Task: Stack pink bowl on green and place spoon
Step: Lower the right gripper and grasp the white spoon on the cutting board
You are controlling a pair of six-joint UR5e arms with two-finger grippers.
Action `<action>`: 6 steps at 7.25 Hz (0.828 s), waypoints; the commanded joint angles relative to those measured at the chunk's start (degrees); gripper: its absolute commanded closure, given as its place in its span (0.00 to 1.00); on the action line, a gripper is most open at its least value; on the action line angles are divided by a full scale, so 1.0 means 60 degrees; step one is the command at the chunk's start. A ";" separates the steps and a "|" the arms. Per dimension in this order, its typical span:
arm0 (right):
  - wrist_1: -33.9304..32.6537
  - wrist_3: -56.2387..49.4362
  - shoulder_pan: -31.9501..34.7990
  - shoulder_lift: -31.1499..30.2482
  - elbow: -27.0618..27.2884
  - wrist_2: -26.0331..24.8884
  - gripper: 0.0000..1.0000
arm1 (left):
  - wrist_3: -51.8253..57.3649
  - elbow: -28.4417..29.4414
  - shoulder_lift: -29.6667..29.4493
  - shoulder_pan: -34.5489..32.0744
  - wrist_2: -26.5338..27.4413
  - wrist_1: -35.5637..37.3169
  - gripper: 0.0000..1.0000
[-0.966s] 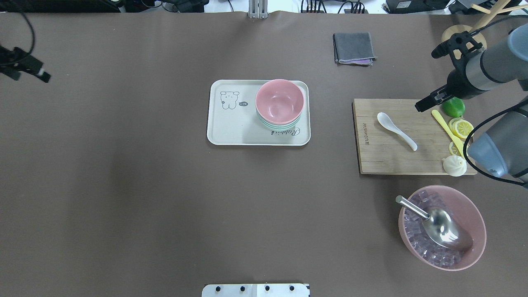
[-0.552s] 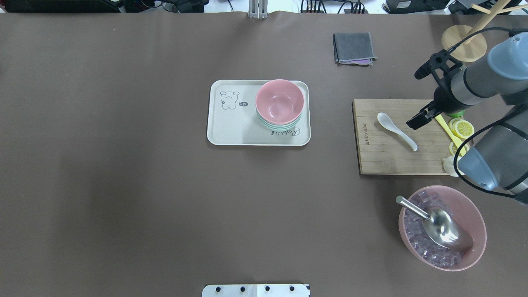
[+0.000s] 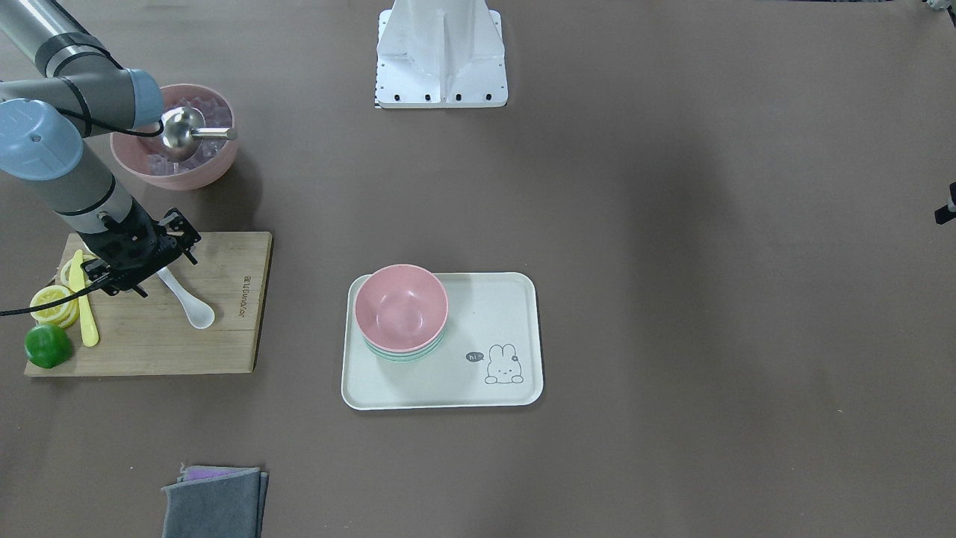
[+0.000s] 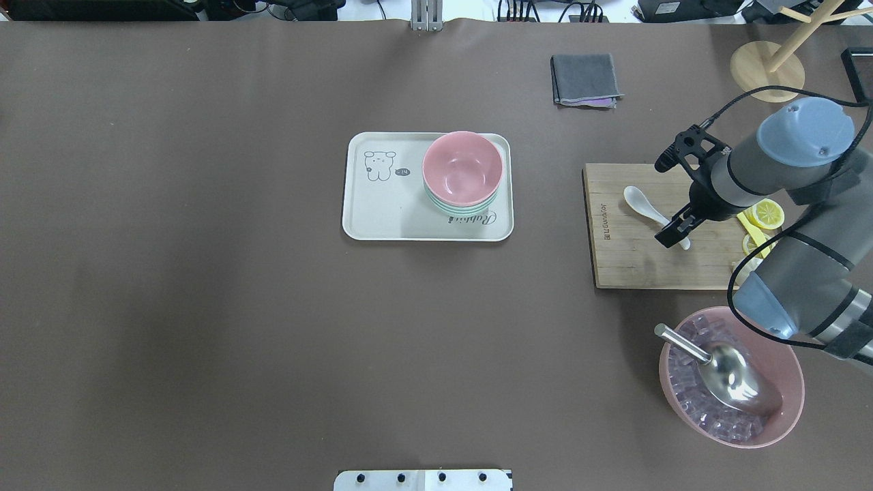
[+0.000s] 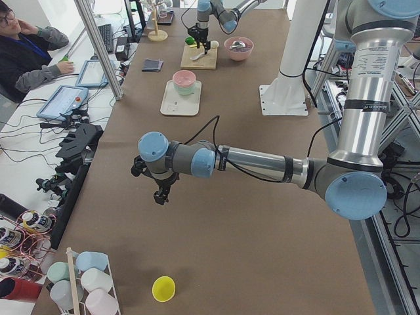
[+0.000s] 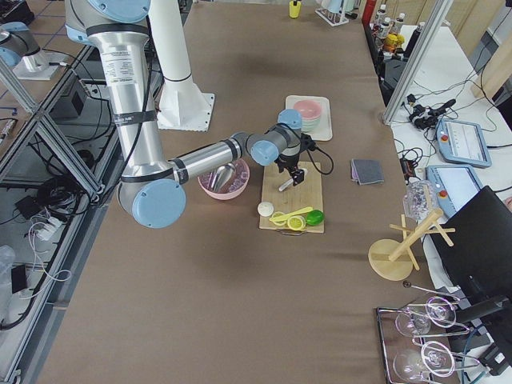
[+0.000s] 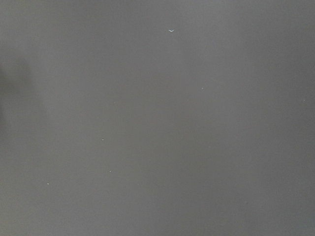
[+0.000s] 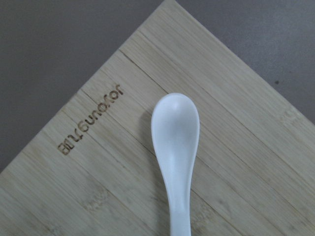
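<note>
Plainly, from across the table (image 3: 672, 224), the pink bowl (image 3: 401, 308) sits nested in the green bowl (image 3: 407, 354), both at the end of the tray (image 3: 478, 314) toward the robot's right. The white spoon (image 3: 190, 302) lies flat on the wooden cutting board (image 3: 224, 329), well apart from the tray. The right gripper (image 3: 138, 273) hangs over the spoon's handle end.

From overhead, that gripper covers part of the handle while the spoon's scoop end shows clear of it. I cannot tell whether its fingers are spread or together, but they do not touch the spoon.

From the table's left end, the left gripper (image 5: 159, 195) hovers over bare table, far from the tray; its opening cannot be judged.

From the right end, the right arm reaches over the board.

The left wrist camera shows only plain table surface.

The right wrist camera looks straight down on the spoon, hollow side up, beside the lettering burnt into the board; no fingers show.
</note>
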 commanded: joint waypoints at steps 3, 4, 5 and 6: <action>0.0000 -0.0074 -0.0105 0.0136 -0.0377 -0.0012 0.51 | -0.0006 0.0041 0.0020 0.0019 0.0010 0.0009 0.01; 0.0000 -0.0059 -0.0105 0.0136 -0.0377 -0.0012 0.58 | -0.0021 0.0041 0.0020 0.0019 0.0010 0.0009 0.01; 0.0000 -0.0059 -0.0105 0.0151 -0.0377 -0.0012 0.60 | -0.0021 0.0055 0.0020 0.0019 0.0010 0.0009 0.01; 0.0000 -0.0059 -0.0105 0.0151 -0.0377 -0.0012 0.60 | -0.0021 0.0055 0.0020 0.0019 0.0010 0.0009 0.01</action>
